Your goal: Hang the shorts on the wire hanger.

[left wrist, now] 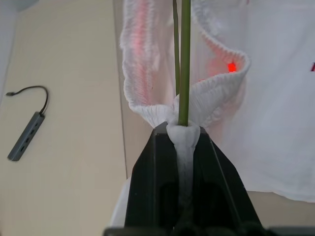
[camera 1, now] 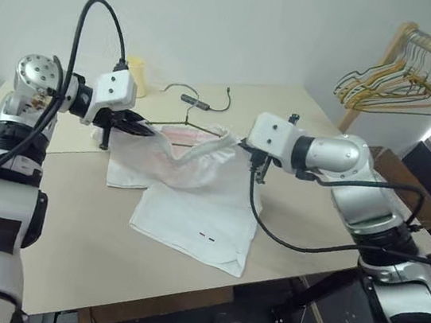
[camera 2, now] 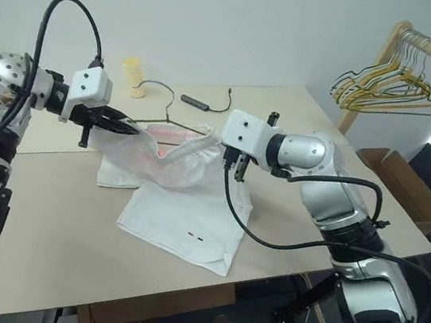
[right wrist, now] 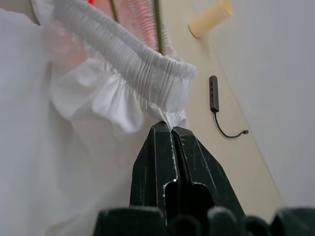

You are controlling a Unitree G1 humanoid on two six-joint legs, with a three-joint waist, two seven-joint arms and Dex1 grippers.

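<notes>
- The shorts [camera 1: 194,199] are lying partly on the tan table [camera 1: 70,221], with the legs spread flat and the gathered waistband [right wrist: 133,59] being held up off the tabletop between the two grippers.
- The left gripper [left wrist: 183,135] is clenching one end of the waistband, and the wire hanger [left wrist: 184,59] is running straight out from that same pinch, so cloth and wire seem to be gripped together.
- The right gripper [right wrist: 167,129] is pinching the waistband's other end with its fingers pressed tightly together, catching just a thin fold of fabric.
- The wire hanger's hook [camera 1: 183,91] is being held up above the table beyond the shorts, near a small grey cable hub [camera 1: 199,104] and a pale yellow cup [camera 1: 137,75].
- The waistband is gaping open around the wire, with the hanger bar passing inside it.
- Risk, as I judge it: the right gripper's hold is looking shallow, so the elastic may be slipping free if the waistband gets stretched further.
- Another risk: the thin wire could twist or slide out of the left pinch, letting the shorts sag off the hanger.
</notes>
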